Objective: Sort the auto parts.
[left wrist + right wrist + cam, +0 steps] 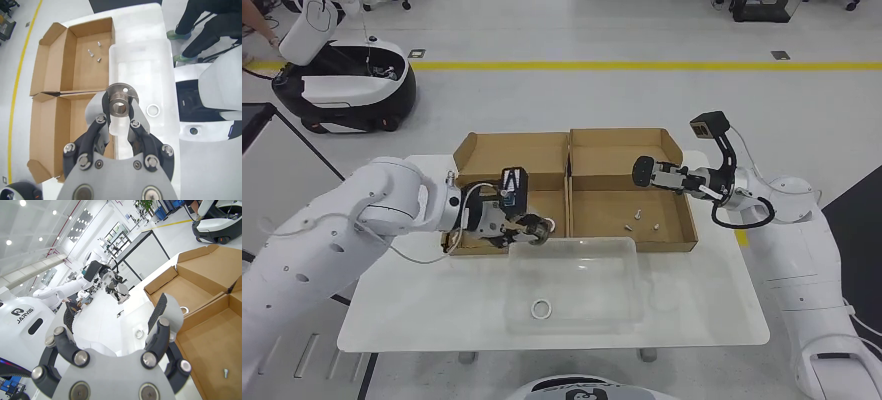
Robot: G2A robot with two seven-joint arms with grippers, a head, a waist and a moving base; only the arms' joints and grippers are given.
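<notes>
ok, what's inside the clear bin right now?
One metal ring lies on the bin floor. The left gripper, holding a flanged bushing, hides one bin corner from above; that patch is unseen.

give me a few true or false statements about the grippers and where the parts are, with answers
1. The left gripper is shut on a flanged metal bushing. True.
2. The right gripper holds a bolt. False: it is open and holds nothing.
3. A metal ring lies in the clear bin. True.
4. The bolts lie in the clear bin. False: they lie in a cardboard box.
</notes>
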